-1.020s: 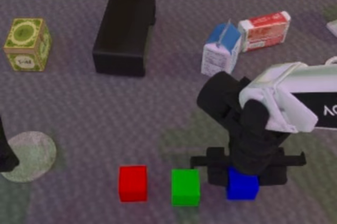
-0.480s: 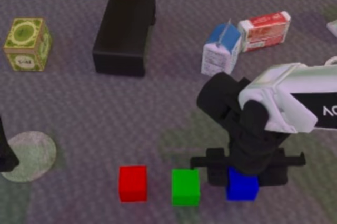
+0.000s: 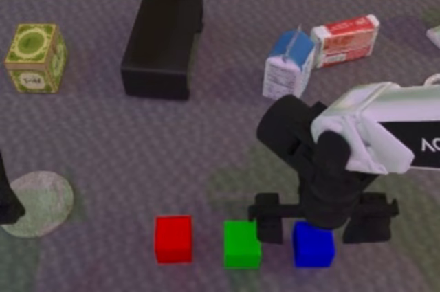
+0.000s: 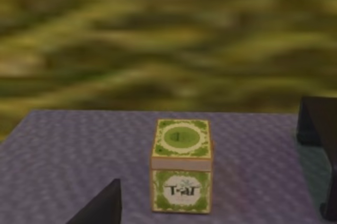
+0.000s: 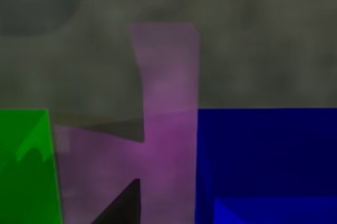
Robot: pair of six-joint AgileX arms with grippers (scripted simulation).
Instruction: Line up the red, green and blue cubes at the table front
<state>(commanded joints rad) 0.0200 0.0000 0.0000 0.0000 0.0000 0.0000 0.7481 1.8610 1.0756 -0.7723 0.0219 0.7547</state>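
Your right gripper (image 3: 322,218) stands spread wide over the blue cube (image 3: 313,244), one finger on either side and clear of it, so the placing step looks finished. The blue cube sits on the bench (image 3: 206,148) just right of the green cube (image 3: 242,243), with the red cube (image 3: 173,238) just left of green: one row along the front edge. Next, lift the arm straight up without nudging blue. Your left arm is parked far left of the red cube; you cannot tell its gripper state. No containers hold anything.
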